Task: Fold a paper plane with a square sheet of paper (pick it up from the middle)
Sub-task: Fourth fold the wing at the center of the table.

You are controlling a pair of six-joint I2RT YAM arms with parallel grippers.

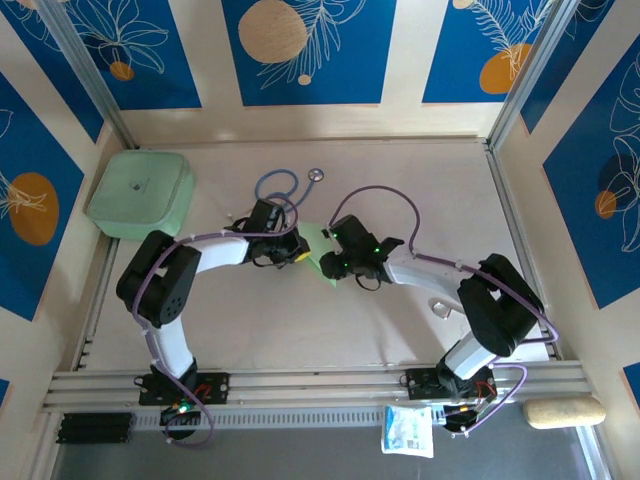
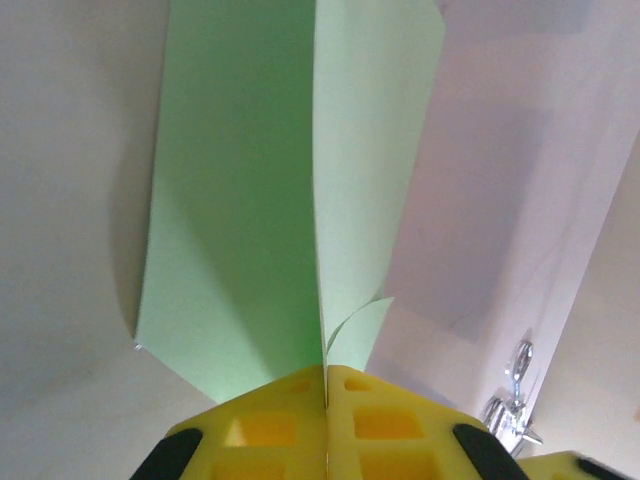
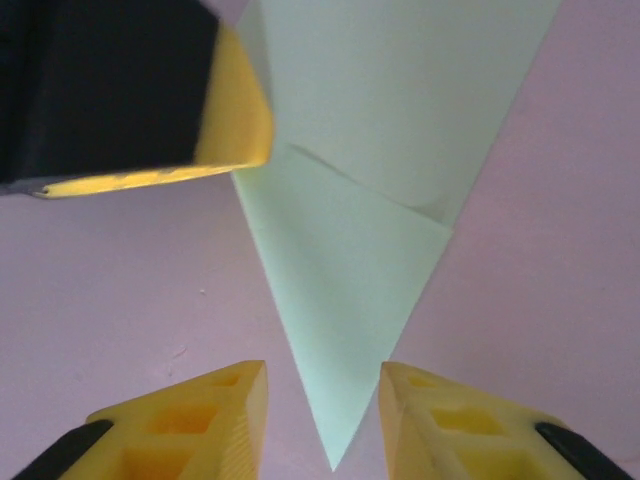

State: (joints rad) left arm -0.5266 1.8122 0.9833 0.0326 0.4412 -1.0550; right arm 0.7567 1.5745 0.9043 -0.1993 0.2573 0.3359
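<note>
The pale green sheet of paper (image 1: 322, 248) is mid-table between my two grippers, folded into a pointed dart like a paper plane. My left gripper (image 1: 298, 252) is shut on it. In the left wrist view the yellow fingers (image 2: 328, 385) meet on a raised crease of the paper (image 2: 250, 200), and its flaps stand up on both sides. My right gripper (image 3: 323, 405) is open. The dart's sharp tip (image 3: 350, 300) hangs in the air between its fingers, touching neither. The left gripper's finger (image 3: 150, 100) shows at the upper left of the right wrist view.
A thick mint-green box (image 1: 140, 192) sits at the back left. A blue stethoscope (image 1: 280, 186) with its metal chestpiece (image 1: 316, 174) lies just behind the grippers. A white packet (image 1: 407, 430) and a beige pad (image 1: 565, 412) lie beyond the front rail.
</note>
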